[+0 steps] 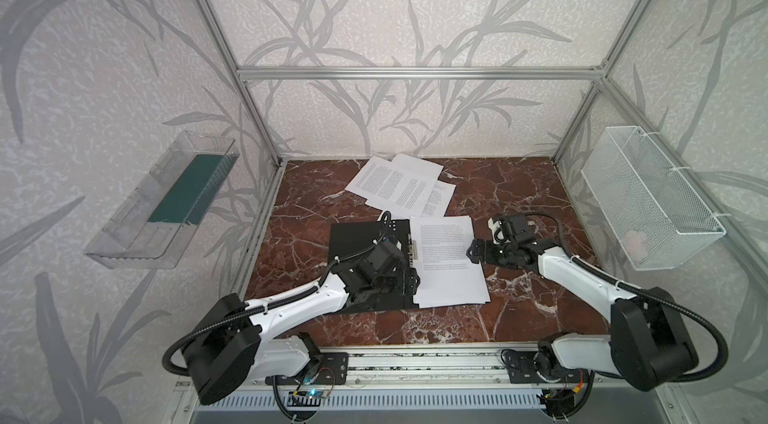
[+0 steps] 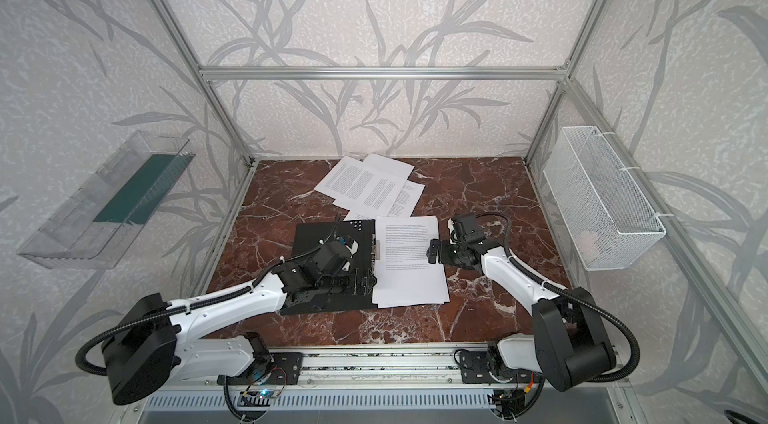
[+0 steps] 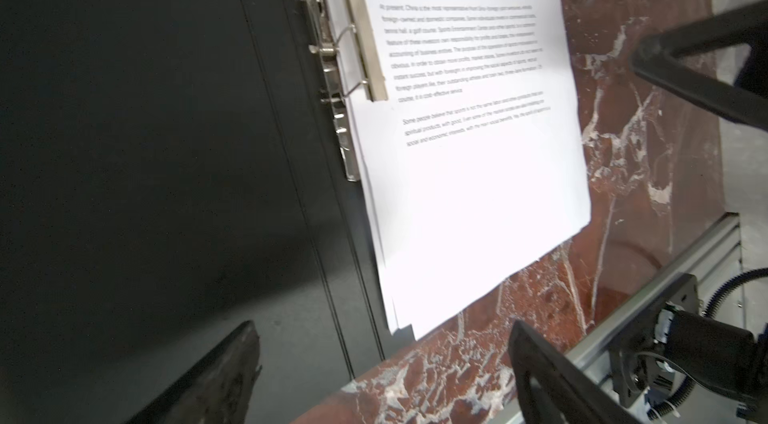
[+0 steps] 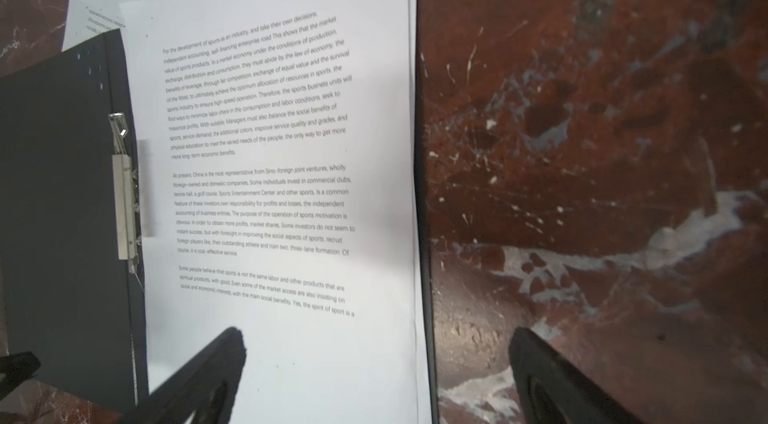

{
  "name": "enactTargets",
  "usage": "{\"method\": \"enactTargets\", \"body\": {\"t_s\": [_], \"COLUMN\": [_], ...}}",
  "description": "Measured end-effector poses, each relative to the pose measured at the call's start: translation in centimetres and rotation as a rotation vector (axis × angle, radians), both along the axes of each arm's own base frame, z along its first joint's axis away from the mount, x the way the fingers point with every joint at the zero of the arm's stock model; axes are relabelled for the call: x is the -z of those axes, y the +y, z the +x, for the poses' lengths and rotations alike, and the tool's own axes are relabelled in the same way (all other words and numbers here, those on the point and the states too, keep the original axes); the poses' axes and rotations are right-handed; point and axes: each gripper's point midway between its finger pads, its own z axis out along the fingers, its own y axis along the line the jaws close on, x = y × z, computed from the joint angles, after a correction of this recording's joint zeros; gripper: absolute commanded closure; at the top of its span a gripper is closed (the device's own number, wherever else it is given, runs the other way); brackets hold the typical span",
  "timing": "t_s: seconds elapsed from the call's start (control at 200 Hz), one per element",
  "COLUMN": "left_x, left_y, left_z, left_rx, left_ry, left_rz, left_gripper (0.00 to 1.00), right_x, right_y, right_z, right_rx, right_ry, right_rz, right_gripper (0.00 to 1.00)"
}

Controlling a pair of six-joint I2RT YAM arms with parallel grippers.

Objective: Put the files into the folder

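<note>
Both grippers are spread wide and hold nothing. The left gripper (image 1: 410, 280) hangs low over the open folder (image 1: 357, 243), close to its middle fold and to the near corner of the stack of papers (image 1: 451, 264). The right gripper (image 1: 471, 252) is at the right edge of that stack; in the right wrist view one finger is above the paper and one above the table (image 1: 523, 201).

The folder lies with its black inside up. The stack lies on its right half, beside the metal clip (image 3: 359, 27). I cannot tell whether the clip bar presses on the papers or only stands over their edge. More loose papers (image 1: 399, 185) lie overlapped at the back of the table, just behind the folder, so I judge the task only partly done.

Several things could go wrong from here:

- The stack is a little fanned at its near edge and goes past the folder there. If it is not clamped, a finger brushing it, or a new sheet dragged over it, can push it out further.
- The loose papers are thin and lie flat on a hard table. Fingers may slide over them, take two at once, or crease one.
- The left gripper is near the clip and could catch on its wires.
- If the cover is closed with paper edges outside, they will bend.
</note>
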Motion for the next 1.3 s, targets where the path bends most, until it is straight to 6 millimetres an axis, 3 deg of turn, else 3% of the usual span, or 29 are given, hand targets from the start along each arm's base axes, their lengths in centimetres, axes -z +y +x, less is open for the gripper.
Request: {"method": "enactTargets", "body": {"t_s": [0.225, 0.495, 0.855, 1.3], "left_x": [2.3, 3.9, 3.9, 3.5], "left_y": [-0.3, -1.4, 0.5, 2.9], "left_z": [2.7, 3.4, 2.3, -1.3], "left_rx": [-0.015, 0.011, -0.022, -0.048], "left_ry": [0.049, 0.082, 0.032, 0.068], "left_rz": [0.064, 0.071, 0.024, -0.028], "left_gripper": [0.06, 0.06, 0.06, 0.06], "right_x": [2.1, 2.5, 2.6, 2.5], "right_y": [-0.5, 1.4, 5.5, 7.6], "right_z": [-3.0, -3.5, -5.4, -8.5], "right_rx": [0.011, -0.028, -0.149, -0.177], "right_ry": [0.023, 0.029, 0.017, 0.018], "right_rz": [0.033, 0.113, 0.143, 0.177], "right_gripper": [0.00, 0.01, 0.01, 0.02]}}
